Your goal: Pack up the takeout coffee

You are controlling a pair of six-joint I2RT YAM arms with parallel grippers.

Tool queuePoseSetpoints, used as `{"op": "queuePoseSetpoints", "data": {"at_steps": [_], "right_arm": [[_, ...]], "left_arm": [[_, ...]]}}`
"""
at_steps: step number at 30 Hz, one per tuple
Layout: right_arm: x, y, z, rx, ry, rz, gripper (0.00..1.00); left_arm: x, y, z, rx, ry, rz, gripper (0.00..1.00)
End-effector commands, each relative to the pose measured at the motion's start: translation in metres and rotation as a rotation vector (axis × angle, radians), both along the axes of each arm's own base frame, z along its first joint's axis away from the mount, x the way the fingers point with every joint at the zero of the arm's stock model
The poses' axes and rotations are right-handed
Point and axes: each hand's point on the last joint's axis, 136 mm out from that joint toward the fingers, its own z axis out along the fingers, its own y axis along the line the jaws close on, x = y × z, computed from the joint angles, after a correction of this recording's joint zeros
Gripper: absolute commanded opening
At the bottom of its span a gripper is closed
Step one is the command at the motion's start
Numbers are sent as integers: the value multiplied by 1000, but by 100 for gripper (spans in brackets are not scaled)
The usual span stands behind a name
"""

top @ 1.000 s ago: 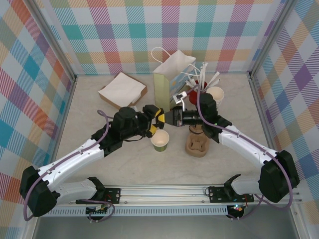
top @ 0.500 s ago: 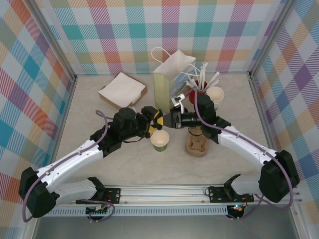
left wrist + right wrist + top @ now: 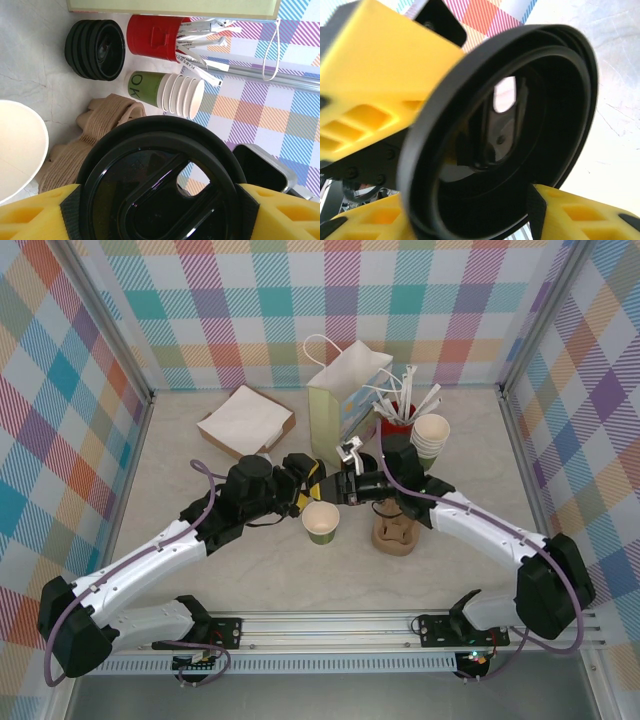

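The takeout coffee (image 3: pixel 321 522), an olive-green paper cup with a cream inside, stands open on the table left of the brown pulp carrier (image 3: pixel 395 532). Just above the cup, my left gripper (image 3: pixel 313 486) is shut across a black lid (image 3: pixel 328 485), which is held on edge. In the left wrist view the lid (image 3: pixel 160 185) spans the gap between the yellow fingers (image 3: pixel 35 215), and the cup's rim (image 3: pixel 17 145) shows at the left. My right gripper (image 3: pixel 346 486) meets it from the right; its jaws stand open around the lid (image 3: pixel 510 125).
A pale green paper bag (image 3: pixel 345 405) stands at the back. Beside it are a red cup of wrapped straws (image 3: pixel 398 415) and a stack of paper cups (image 3: pixel 432 435). A stack of black lids (image 3: pixel 97 47) lies near them. A brown box with white napkins (image 3: pixel 245 422) sits back left.
My right gripper's jaws have spread apart from their tight hold on the lid, and that wrist has shifted slightly left. The left gripper keeps hold of the lid.
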Motion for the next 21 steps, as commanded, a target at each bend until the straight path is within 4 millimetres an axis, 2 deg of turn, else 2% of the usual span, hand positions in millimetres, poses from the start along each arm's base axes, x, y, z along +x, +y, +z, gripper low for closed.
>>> {"op": "queuePoseSetpoints", "data": {"at_steps": [1,5,10,15,21], "right_arm": [[8,8,17,30,-71,2,53],[11,13,21,50,-78,4,52],[10,15,23,53,-79,15,46],[8,13,18,41,-67,18,37],[6,12,13,34,-54,22,34]], "left_arm": [[3,-3,16,-16,-29,-12,76],[3,-5,16,-18,-27,-18,77],[3,-5,14,-14,-24,-17,79],[4,-6,11,-12,-19,-16,80],[5,-6,6,-5,-12,-16,80]]}}
